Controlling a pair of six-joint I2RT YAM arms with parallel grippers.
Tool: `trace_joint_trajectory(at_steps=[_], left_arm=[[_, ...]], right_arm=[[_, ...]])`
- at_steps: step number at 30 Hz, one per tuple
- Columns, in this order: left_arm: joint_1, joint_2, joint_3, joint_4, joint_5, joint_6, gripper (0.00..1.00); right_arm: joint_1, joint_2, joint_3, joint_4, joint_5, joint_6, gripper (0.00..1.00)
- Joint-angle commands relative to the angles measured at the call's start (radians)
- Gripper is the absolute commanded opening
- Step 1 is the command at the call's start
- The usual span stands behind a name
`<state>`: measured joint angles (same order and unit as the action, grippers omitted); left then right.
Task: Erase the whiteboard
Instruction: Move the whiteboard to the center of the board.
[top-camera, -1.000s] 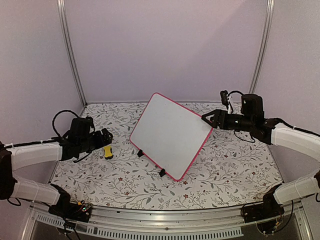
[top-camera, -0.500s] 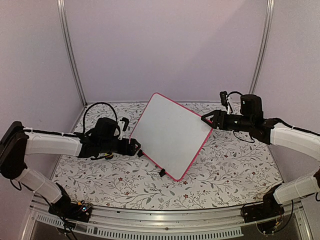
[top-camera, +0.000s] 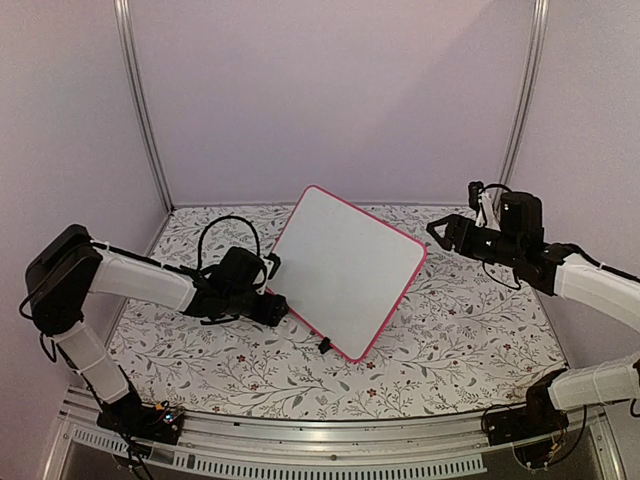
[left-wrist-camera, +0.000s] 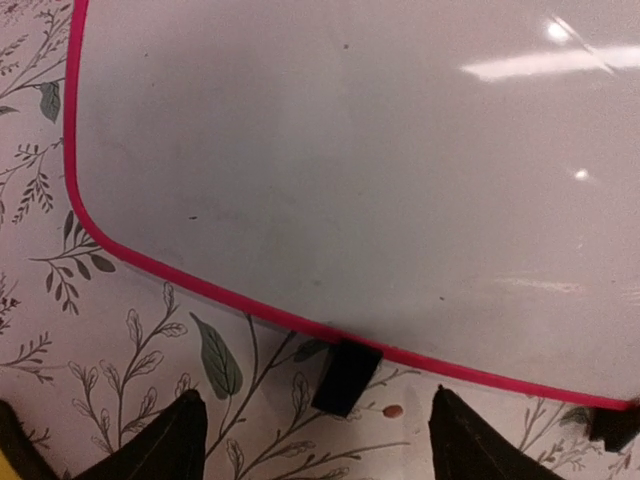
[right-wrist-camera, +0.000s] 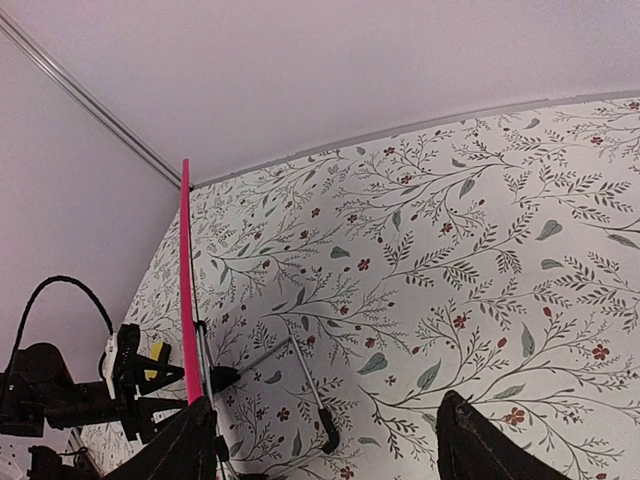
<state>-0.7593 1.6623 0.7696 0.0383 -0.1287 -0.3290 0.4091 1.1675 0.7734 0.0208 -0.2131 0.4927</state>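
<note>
The whiteboard (top-camera: 345, 268) stands tilted in the middle of the table, a white face in a pink frame with no writing showing. A black clip foot (top-camera: 324, 345) sits under its lower edge. My left gripper (top-camera: 277, 306) is low at the board's lower left edge. In the left wrist view that gripper (left-wrist-camera: 315, 435) is open, with another black clip foot (left-wrist-camera: 345, 377) on the table just ahead of its fingertips (left-wrist-camera: 175, 440). My right gripper (top-camera: 437, 231) hangs open off the board's right corner, not touching it. The right wrist view shows the board edge-on as a pink line (right-wrist-camera: 186, 285).
Behind the board a thin wire stand (right-wrist-camera: 305, 380) rests on the floral tablecloth (top-camera: 470, 330). A small yellow thing (right-wrist-camera: 154, 360) shows by the left arm's gripper. Pale walls and metal posts (top-camera: 140, 105) close in the back and sides.
My left arm has swung right, from the table's left side to the board's lower left edge, and its fingers have narrowed a little. My right gripper has drawn back to the right, off the board's corner.
</note>
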Motion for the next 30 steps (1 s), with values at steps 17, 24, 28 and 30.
trace_joint_trajectory(at_steps=[17, 24, 28, 30], left_arm=[[0.011, 0.147, 0.072, 0.042, -0.01, 0.077, 0.6], [0.02, 0.192, 0.087, 0.066, -0.015, 0.07, 0.36], [0.02, 0.198, 0.088, 0.075, -0.013, 0.058, 0.19], [0.019, 0.195, 0.085, 0.077, -0.018, 0.048, 0.09]], right_arm=[[-0.031, -0.041, -0.039, 0.004, 0.028, 0.036, 0.73], [-0.035, -0.044, -0.039, 0.002, 0.024, 0.04, 0.72], [-0.036, -0.045, -0.037, 0.001, 0.024, 0.04, 0.72], [-0.038, -0.045, -0.037, 0.001, 0.022, 0.041, 0.72]])
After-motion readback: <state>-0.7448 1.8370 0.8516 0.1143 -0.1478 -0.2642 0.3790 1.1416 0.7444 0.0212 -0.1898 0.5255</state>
